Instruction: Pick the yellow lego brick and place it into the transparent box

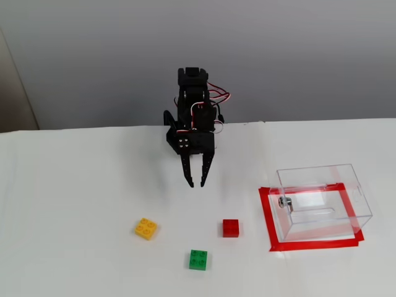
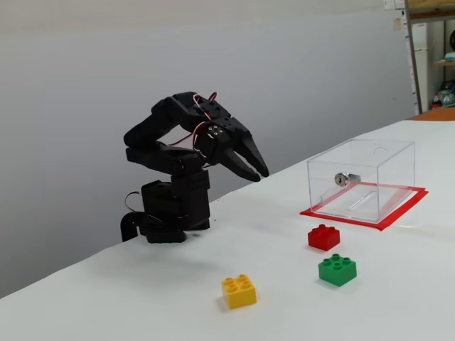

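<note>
The yellow lego brick (image 1: 145, 228) (image 2: 239, 291) lies studs up on the white table, left of and nearer the camera than the arm's base. The transparent box (image 1: 317, 176) (image 2: 361, 177) stands at the right on a red tape frame, with a small metal knob (image 1: 284, 202) on its side. My black gripper (image 1: 197, 184) (image 2: 262, 174) hangs in the air in front of the base, pointing down and forward, well away from the brick and the box. Its fingers are slightly apart and hold nothing.
A red brick (image 1: 231, 228) (image 2: 323, 237) and a green brick (image 1: 198, 259) (image 2: 337, 269) lie between the yellow one and the box. Red tape (image 1: 267, 216) (image 2: 398, 213) outlines the box's spot. A grey wall runs behind the table.
</note>
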`<act>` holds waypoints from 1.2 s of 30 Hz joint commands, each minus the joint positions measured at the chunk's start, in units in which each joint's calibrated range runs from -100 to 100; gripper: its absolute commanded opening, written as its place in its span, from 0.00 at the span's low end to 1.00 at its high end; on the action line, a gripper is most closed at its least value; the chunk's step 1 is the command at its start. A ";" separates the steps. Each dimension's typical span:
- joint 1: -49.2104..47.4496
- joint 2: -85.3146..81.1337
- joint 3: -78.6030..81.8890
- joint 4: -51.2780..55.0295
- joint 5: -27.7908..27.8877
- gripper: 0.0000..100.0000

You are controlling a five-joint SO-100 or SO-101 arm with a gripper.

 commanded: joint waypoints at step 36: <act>28.76 47.51 -33.73 8.97 0.27 0.36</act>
